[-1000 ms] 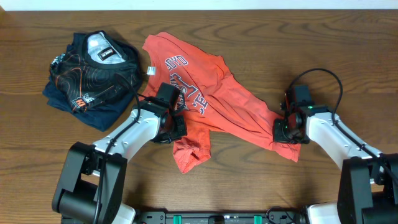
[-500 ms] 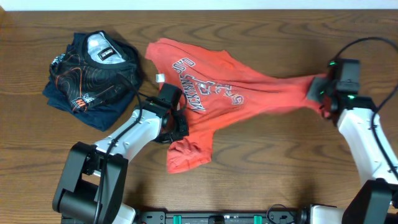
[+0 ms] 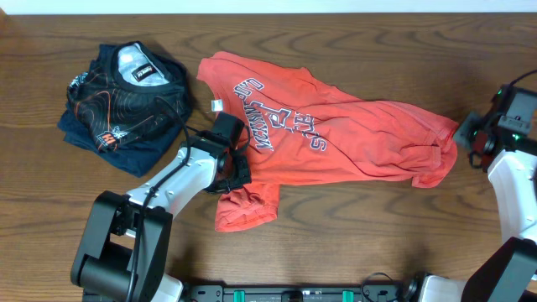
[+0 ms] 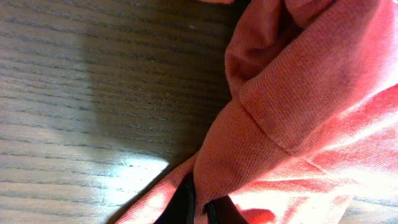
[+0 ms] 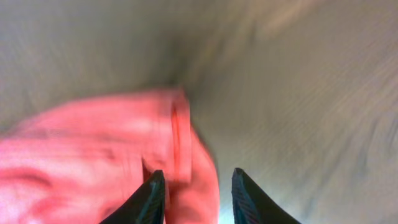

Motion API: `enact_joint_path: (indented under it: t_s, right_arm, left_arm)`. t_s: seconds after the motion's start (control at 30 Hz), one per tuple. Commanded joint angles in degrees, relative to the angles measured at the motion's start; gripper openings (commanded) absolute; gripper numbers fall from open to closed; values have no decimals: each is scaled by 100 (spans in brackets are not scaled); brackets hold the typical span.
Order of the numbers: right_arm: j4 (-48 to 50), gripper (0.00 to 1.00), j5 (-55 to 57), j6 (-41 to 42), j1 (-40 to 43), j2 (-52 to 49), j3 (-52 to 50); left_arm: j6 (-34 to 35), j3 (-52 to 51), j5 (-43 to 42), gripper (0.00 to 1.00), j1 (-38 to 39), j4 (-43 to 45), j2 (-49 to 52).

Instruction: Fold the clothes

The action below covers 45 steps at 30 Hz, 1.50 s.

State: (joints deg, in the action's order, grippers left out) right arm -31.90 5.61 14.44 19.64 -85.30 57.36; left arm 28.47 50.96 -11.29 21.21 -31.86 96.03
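1. The left hand (image 4: 199, 208) is clamped on a fold of the coral-red T-shirt (image 3: 352, 138). Cloth is bunched right at its fingertips, and it has stayed in that spot for the past second, acting as an anchor.
2. The right hand (image 5: 198, 186) was shut on the hem a second ago, low and close in. It has since carried that hem outward and let go. Its jaws now stand apart, and the hem lies on the table (image 3: 361, 235) just ahead of its fingertips, pinched by nothing.
3. Between the two hands, what was a slanted, bunched strip is now drawn out wide, with the chest lettering facing up.
4. Wrinkles remain on the side nearest the right hand. A crumpled lobe, probably a sleeve, sits just below the left hand.
5. My reading is that the spreading-out step is mostly done and no fold has been made yet. The crumpled lobe likely needs smoothing first.
6. Beyond the left hand, near the shirt's collar end, the dark navy garment (image 3: 126, 92) lies unmoved.
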Motion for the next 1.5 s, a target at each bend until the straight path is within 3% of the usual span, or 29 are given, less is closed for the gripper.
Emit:
enact_joint_path:
  t_s: [0.0,0.07,0.2,0.5,0.57,0.63,0.87,1.03,1.1,1.27,1.37,1.47]
  right_arm:
    - [-286,38,-544,-33,13,-107,-87]
    - [-216,45,-629,-37,-28,-177,-254]
    - [245,48,-619,-37,-90,-404,-608]
    - [1058,44,-1683,-240,-138,-1246,-761]
    - [1198,34,-1860,-278,-160,-1340,-761]
    - [1307,1,-1818,-273,-160,-1349,-758]
    - [1486,2,-807,-221,-59,-949,-330]
    - [1652,8,216,-225,168,-804,225]
    - [1906,8,254,-225,295,-804,306]
    - [2282,20,144,-232,468,-850,306]
    - [2076,26,144,-232,479,-920,306]
    - [1261,29,-20,-223,472,-933,306]
  left_arm:
    - [7,-50,146,6,-24,0,35]
    - [7,-50,146,6,-24,4,35]
    - [7,-50,146,6,-24,2,35]
    - [7,-50,146,6,-24,2,35]
    - [7,-50,146,6,-24,2,35]
    - [7,-50,146,6,-24,2,35]
    - [7,-50,146,6,-24,2,35]
    - [4,-50,149,6,-24,-4,35]
    - [4,-50,151,6,-24,0,35]
    - [7,-50,304,6,-24,0,35]
    - [7,-50,323,6,-24,2,35]
    - [7,-50,323,6,-24,2,35]
